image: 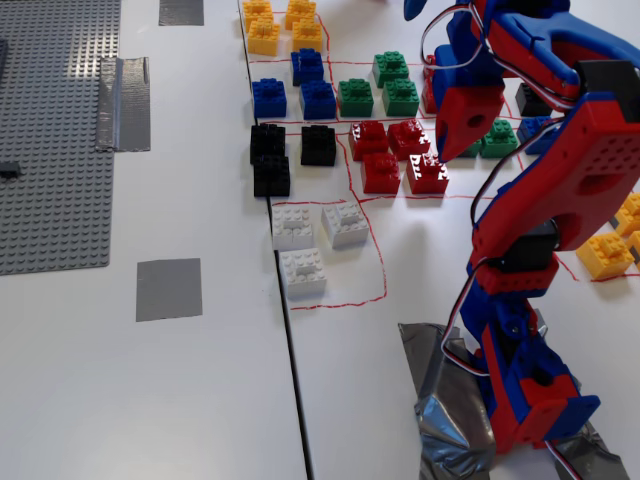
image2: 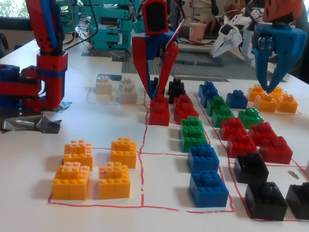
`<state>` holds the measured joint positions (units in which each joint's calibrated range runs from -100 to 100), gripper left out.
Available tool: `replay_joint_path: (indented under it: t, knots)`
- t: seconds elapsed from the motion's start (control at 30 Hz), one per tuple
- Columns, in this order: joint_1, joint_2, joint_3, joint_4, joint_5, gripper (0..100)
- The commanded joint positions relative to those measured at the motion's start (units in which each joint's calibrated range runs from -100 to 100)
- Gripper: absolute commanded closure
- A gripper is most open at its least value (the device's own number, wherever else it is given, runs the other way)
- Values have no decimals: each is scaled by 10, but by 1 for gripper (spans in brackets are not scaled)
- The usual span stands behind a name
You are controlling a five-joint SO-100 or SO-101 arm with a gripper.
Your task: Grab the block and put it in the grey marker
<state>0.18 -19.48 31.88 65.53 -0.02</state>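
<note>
The gripper (image2: 159, 96), fingertips together, is above the blocks (image2: 159, 110) inside their red-outlined cells. The grey marker (image: 168, 289), lower left, lies bare.

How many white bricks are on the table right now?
3, all in one red-outlined box in a fixed view: upper-left white brick, upper-right white brick, lower white brick. Others may be hidden behind the arm.
</note>
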Motion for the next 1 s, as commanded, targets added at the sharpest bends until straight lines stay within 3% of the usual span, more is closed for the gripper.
replay_joint_path:
  t: [0.0,0.97]
  knots:
    - [29,-27,-15,-22,0,100]
    - [30,-41,-5,-25,0,100]
